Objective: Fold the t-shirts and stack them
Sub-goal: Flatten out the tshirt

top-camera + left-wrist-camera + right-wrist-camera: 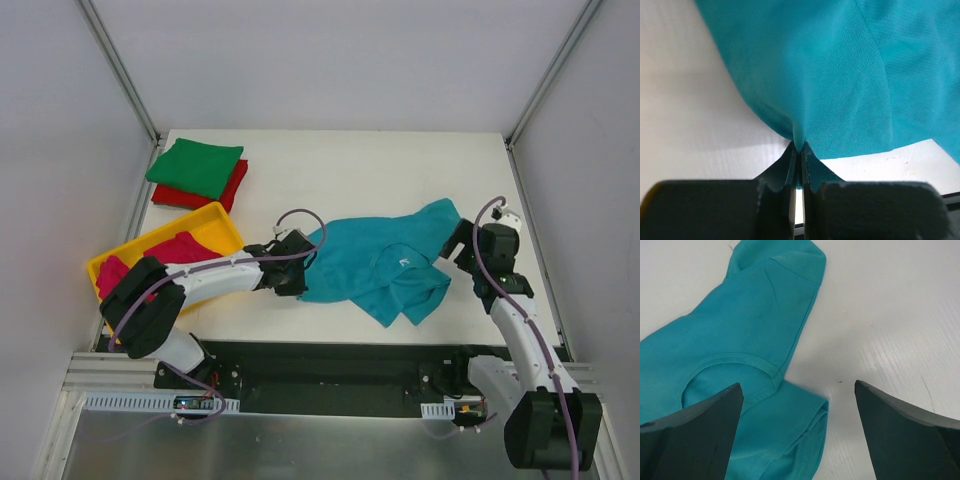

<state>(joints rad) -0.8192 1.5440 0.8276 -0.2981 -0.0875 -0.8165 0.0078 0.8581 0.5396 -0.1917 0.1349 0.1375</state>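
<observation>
Teal-blue t-shirt (385,265) lies rumpled on the white table (350,160) between my two arms, collar showing. I judge this to be the spreading step ahead of folding. My left gripper (799,150) has its fingers pressed together on a pinch of the shirt's left edge. My right gripper (797,386) hovers over collar and sleeve, fingers wide apart, holding nothing. Next I need a second pinch on the right side, then a pull to flatten the cloth. At the far left a green t-shirt (195,165) sits folded on a red one (232,190), and magenta ones (175,250) fill the yellow tray (222,225). Plain pale walls (320,60) enclose the table.
</observation>
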